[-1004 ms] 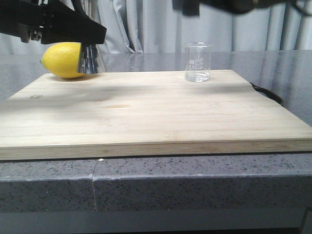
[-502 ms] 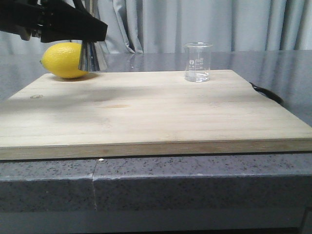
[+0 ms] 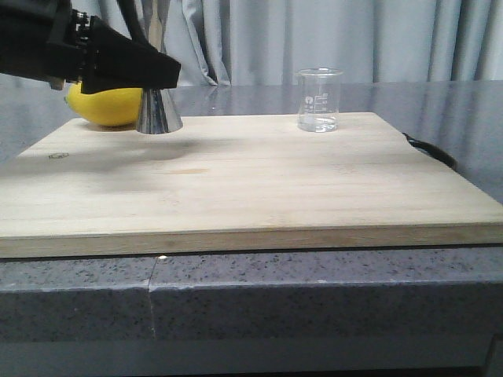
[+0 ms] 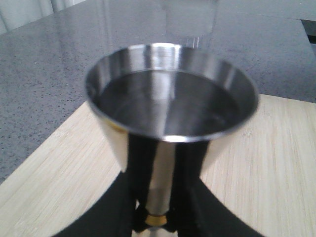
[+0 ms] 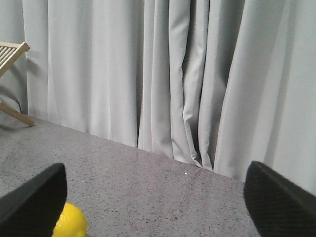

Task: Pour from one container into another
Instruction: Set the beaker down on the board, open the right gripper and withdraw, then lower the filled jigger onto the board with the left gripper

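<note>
The steel jigger (image 3: 159, 112) stands upright at the back left of the wooden board (image 3: 251, 188), its base at or just above the wood. My left gripper (image 3: 154, 72) is shut on its narrow gold waist; the left wrist view shows the black fingers (image 4: 123, 197) clamping the waist under the wide cup of the jigger (image 4: 170, 98). The clear glass beaker (image 3: 319, 100) stands at the back right of the board, apart from both grippers. In the right wrist view my right gripper (image 5: 156, 202) is wide open and empty, facing the curtain; the front view does not show it.
A yellow lemon (image 3: 102, 106) lies just behind and to the left of the jigger, and the right wrist view catches the lemon (image 5: 71, 224) too. A dark strap (image 3: 431, 149) lies off the board's right edge. Grey stone counter and curtains lie beyond.
My left gripper has carried the jigger to the right and lower, away from the lemon. The right arm, at the top of the front view a second ago, has left it.
</note>
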